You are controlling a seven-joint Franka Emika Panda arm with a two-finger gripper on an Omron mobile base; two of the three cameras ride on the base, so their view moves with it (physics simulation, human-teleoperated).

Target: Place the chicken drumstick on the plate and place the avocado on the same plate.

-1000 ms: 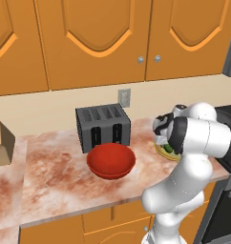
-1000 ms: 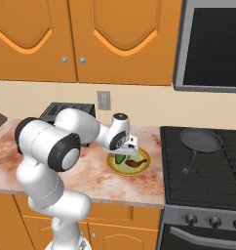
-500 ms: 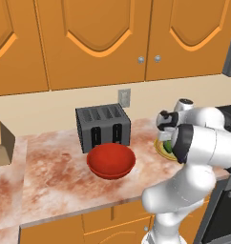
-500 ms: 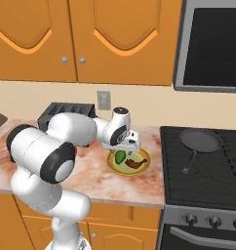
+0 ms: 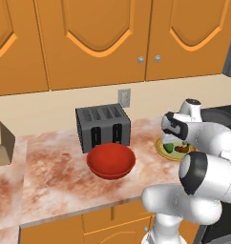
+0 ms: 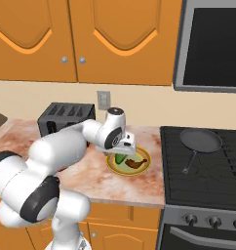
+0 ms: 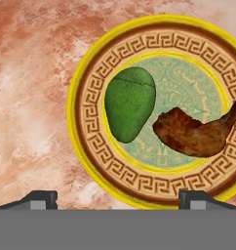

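Note:
The plate (image 7: 90, 146), with its yellow rim and pale green centre, lies on the marble counter right under the hand. The green avocado (image 7: 129, 103) rests on the left of the plate's centre. Beside it, just apart, lies the brown chicken drumstick (image 7: 200, 134), reaching toward the rim. My gripper (image 7: 119, 197) hovers above the plate, open, with nothing between its fingers. From the right base view the gripper (image 6: 126, 146) hangs over the plate (image 6: 145, 157), the avocado (image 6: 121, 158) and the drumstick (image 6: 134, 164).
A deep red bowl (image 5: 111, 161) sits in front of a dark toaster (image 5: 103, 126) to the left of the plate. A frying pan (image 6: 200, 140) rests on the stove (image 6: 203, 195) to the right. A small box (image 5: 2, 143) stands at the far left.
The jaws have spread a little wider and the hand has lifted slightly off the plate. The arm's elbow has swung. Avocado and drumstick stay put on the plate.

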